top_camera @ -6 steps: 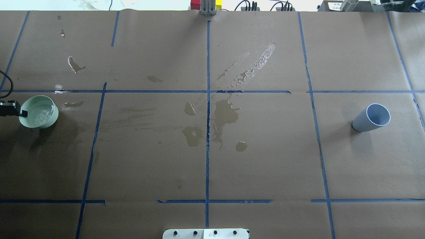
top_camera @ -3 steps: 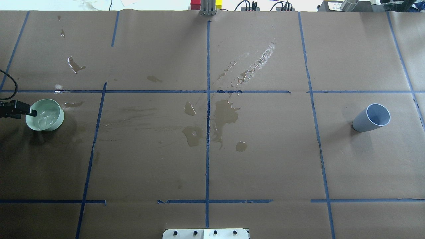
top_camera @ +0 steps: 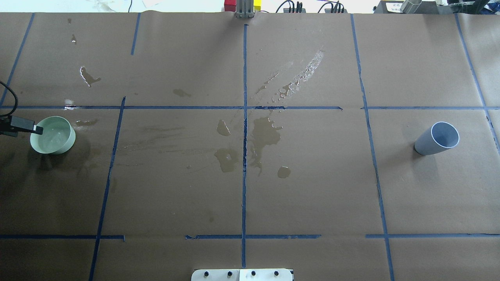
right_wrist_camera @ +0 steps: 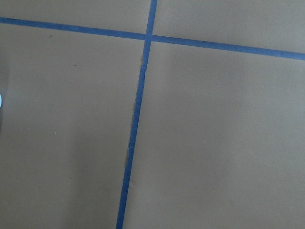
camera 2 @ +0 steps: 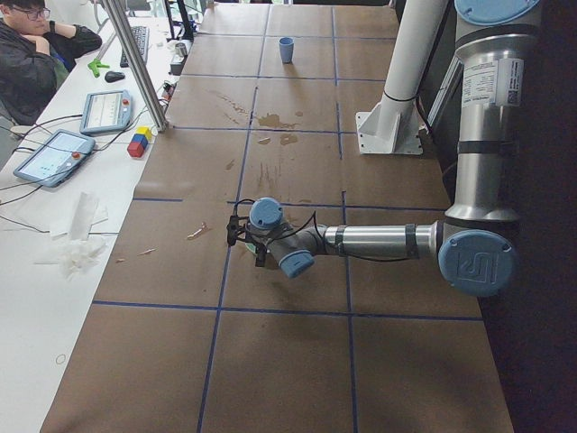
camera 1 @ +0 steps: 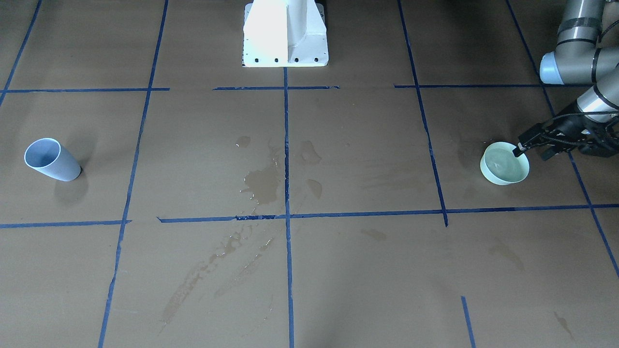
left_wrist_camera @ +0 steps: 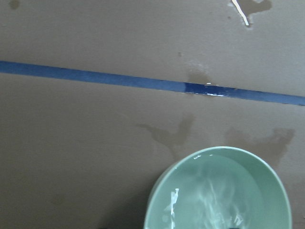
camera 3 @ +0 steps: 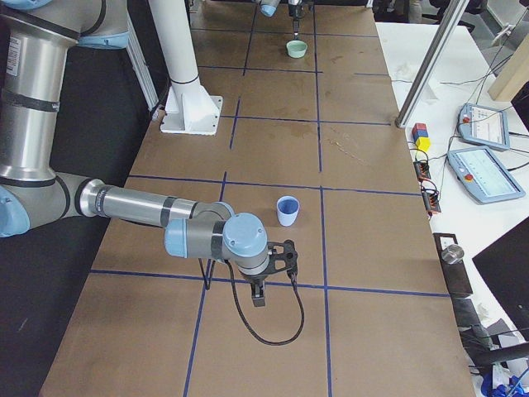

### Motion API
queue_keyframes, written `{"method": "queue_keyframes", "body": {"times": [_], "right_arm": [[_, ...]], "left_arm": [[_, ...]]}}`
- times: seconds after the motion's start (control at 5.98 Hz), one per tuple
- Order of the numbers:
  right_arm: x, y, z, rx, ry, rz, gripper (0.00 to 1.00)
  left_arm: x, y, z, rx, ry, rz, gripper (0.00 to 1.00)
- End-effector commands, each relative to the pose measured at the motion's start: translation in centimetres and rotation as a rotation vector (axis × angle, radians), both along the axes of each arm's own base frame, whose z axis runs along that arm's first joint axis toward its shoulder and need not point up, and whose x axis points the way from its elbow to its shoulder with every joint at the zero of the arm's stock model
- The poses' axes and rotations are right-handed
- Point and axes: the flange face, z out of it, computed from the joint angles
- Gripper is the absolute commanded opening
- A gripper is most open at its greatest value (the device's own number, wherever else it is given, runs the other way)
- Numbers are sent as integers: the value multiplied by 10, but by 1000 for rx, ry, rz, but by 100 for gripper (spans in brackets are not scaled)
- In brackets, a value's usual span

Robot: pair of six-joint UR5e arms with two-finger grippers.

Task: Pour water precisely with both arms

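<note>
Shifted right and levelled, the mint-green bowl (top_camera: pixel 55 150) of water (top_camera: pixel 54 134) sits far left, left gripper (top_camera: pixel 36 130) jaws open at its rim. Right gripper (camera 3: pixel 259 295) jaws: empty; open or closed, cannot tell. The blue cup (top_camera: pixel 429 145) looks empty, so pouring remains.

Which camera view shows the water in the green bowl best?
The left wrist-mounted view: the water lies close up in the green bowl, ripples and gloss clear. Overhead and front-facing show a small pale sheen; exterior right shows a tiny far bowl; exterior left and right wrist show none.
</note>
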Motion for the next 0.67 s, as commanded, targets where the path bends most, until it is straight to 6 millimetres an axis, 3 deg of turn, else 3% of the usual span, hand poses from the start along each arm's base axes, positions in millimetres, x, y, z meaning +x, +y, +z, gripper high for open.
{"method": "queue_keyframes", "body": {"times": [0.0, 0.33, 0.5], "right_arm": [[0, 0, 0, 2, 0, -1, 100], [0, 0, -2, 7, 0, -3, 100], [0, 0, -1, 6, 2, -3, 100]], "left_arm": [[-58, -18, 8, 93, -119, 68, 100], [-134, -26, -11, 121, -233, 149, 100], [-181, -21, -9, 75, -262, 167, 100]]}}
